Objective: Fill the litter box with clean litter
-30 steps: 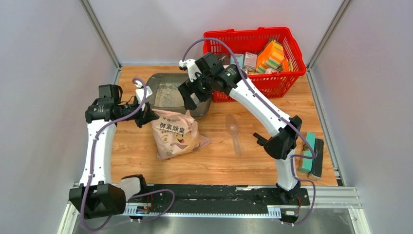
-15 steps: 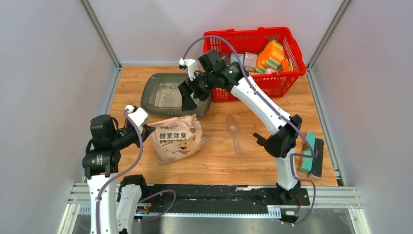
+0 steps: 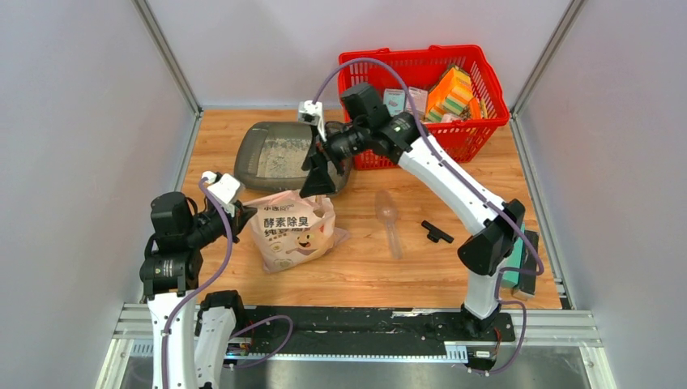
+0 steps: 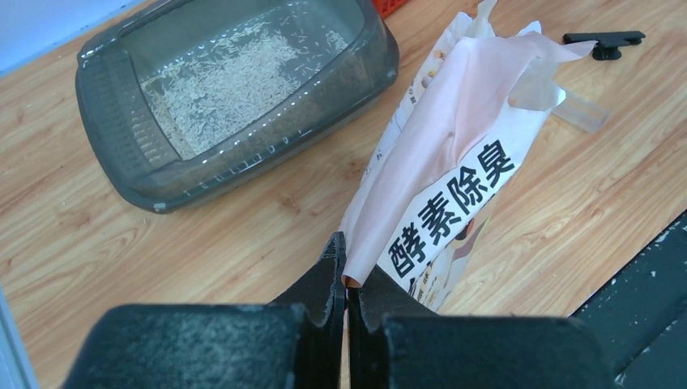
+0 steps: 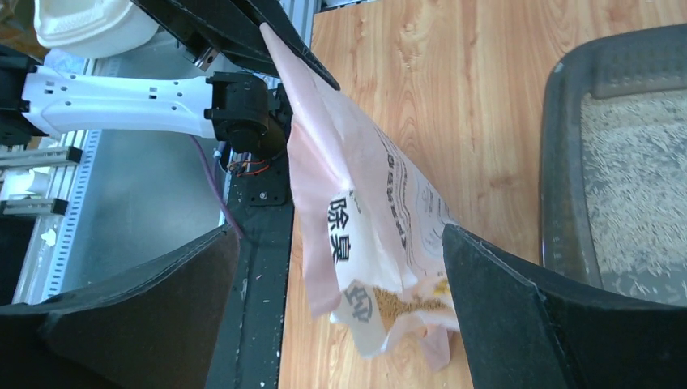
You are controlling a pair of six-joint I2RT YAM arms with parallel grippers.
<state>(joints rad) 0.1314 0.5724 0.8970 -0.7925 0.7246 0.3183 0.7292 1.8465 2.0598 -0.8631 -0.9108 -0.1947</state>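
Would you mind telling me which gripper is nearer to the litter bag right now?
Left. The left gripper is shut on the litter bag, pinching its upper edge. The right gripper hangs open just above the bag's top, beside the litter box, not gripping it.

On table (image 3: 364, 271), back-left: litter box (image 3: 245, 164), litter (image 3: 285, 152) inside; basket (image 3: 486, 101) just right of it. Before box: litter bag (image 3: 293, 232); scoop (image 3: 389, 220) right of bag, clip (image 3: 436, 234) further right.

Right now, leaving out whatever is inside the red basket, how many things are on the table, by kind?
open containers: 2, the litter box and the red basket
litter bag: 1
scoop: 1
black clip: 1
teal-and-black block: 1
total: 6
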